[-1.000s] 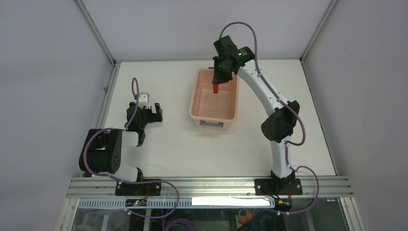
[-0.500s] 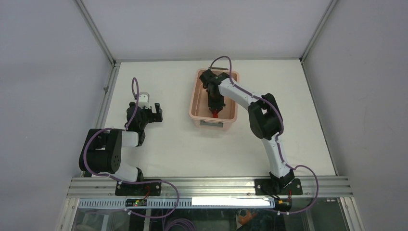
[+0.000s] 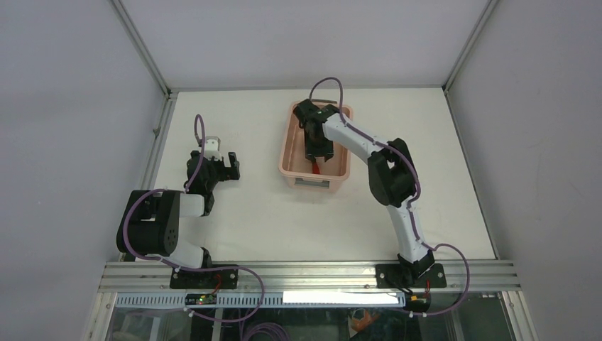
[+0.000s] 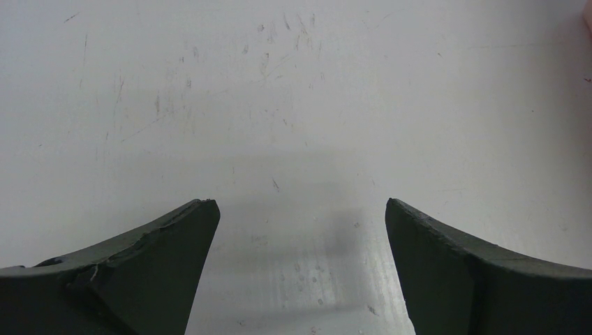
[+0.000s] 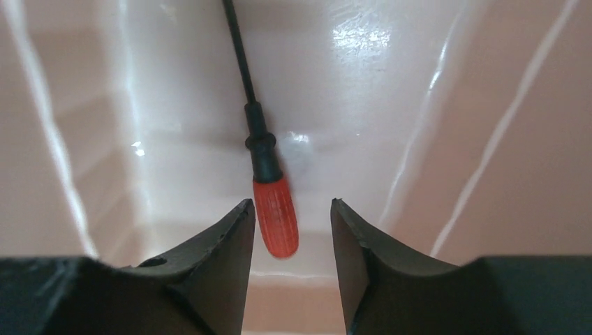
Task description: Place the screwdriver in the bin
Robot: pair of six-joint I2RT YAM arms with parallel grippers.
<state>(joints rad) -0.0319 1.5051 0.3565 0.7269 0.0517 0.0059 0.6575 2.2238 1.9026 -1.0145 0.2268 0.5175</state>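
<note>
Across the white table (image 3: 248, 213) the arms were the biggest things in the overhead view. The right arm (image 3: 369, 145) stretched to the far middle with its wrist dipped into the bin (image 3: 287, 142). The left arm (image 3: 163, 220) sat folded by its base at the left, well apart from the bin.

The bin was a pale pink rectangular tub with rounded corners and a raised rim, with a dark grey handle at its near short end. Inside it, towards that near end, was the screwdriver (image 3: 314, 168), which from above showed only as a small red fleck just below the black wrist.

The right wrist camera gave far more. There the screwdriver (image 5: 260, 150) had a short, ribbed red handle, a black collar and a thin black shaft running away over the glossy pink floor (image 5: 174, 105). The handle end sat between the tips of the right jaws. They were parted narrowly, with pink showing between the handle and the right-hand tip, so they were not clamped on it. Whether the other tip touched the handle could not be told.

The left wrist camera showed the left jaws spread wide over bare, scuffed table (image 4: 293, 105), holding nothing.
</note>
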